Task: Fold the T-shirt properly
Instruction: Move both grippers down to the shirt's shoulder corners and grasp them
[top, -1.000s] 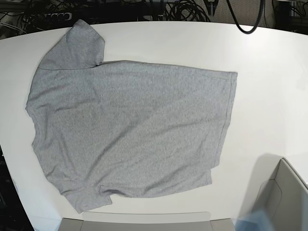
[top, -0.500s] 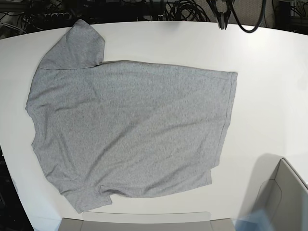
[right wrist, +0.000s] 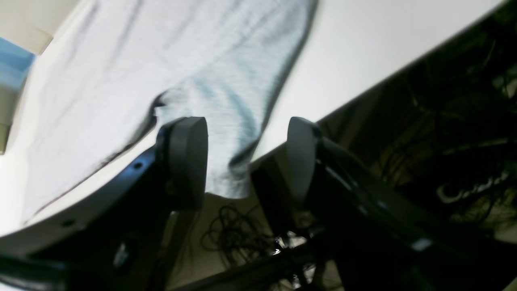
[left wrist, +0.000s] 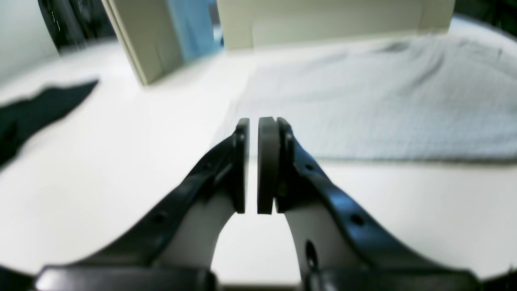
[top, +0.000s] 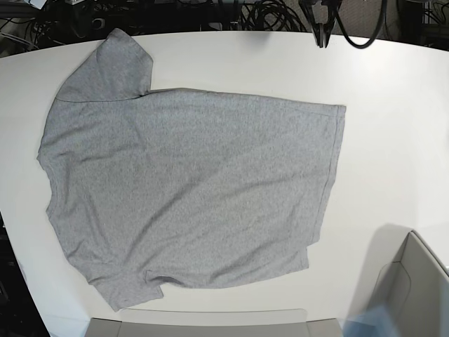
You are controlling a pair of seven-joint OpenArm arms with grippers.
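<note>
Left claw (top: 321, 36) newly in over table's (top: 393, 105) far edge, T-shirt (top: 189, 189) unmoved.

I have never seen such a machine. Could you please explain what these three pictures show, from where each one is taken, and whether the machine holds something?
This is a robot with two arms, each ending in a gripper. One camera looks down on a white table; a grey T-shirt lies spread flat on it, plain side up. The other two cameras sit on the wrists. The left wrist view shows the left gripper over bare table beside the shirt, nearly shut and holding nothing. The right wrist view shows the right gripper open near a sleeve at the table's edge, also empty. Cardboard box walls stand at the near edge.
</note>
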